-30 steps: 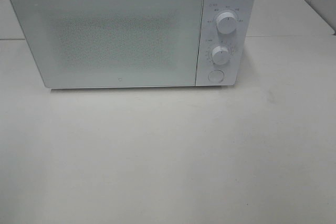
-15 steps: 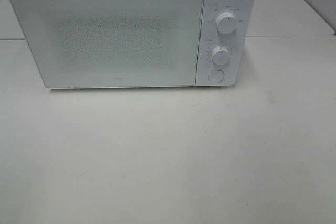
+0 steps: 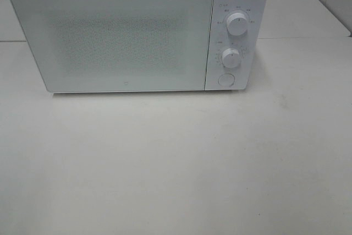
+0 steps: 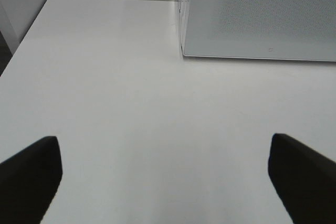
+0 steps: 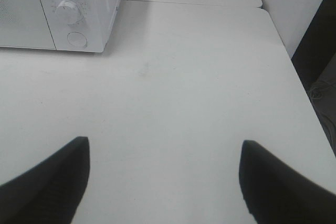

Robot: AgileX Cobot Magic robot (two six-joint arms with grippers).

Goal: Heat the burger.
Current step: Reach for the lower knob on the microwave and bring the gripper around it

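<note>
Looked down from high on a white microwave (image 3: 137,31) at the 12 o'clock end of a pale table (image 3: 176,163), with its door (image 3: 110,37) shut flat. Found an upper knob (image 3: 237,25) and a lower knob (image 3: 231,58) stacked on the panel at the 3 o'clock side of the front, and a round button (image 3: 226,80) beneath them toward 5 o'clock. Found no burger in any view, so could not place it, and could not see through the frosted door either. Judged the task at its very start, with no door opened and no food carried. Judged the next move to call for a press on the button to release the door, and for locating the burger. Saw neither arm from the high camera. Caught, from the left wrist alone, the left gripper (image 4: 163,140) spread wide and empty over bare table, near the microwave corner farthest from the knobs. Caught, from the right wrist alone, the right gripper (image 5: 164,142) likewise parted and empty, facing the lower knob and button, plus a dark drop beyond the table's edge, not shown from high.
</note>
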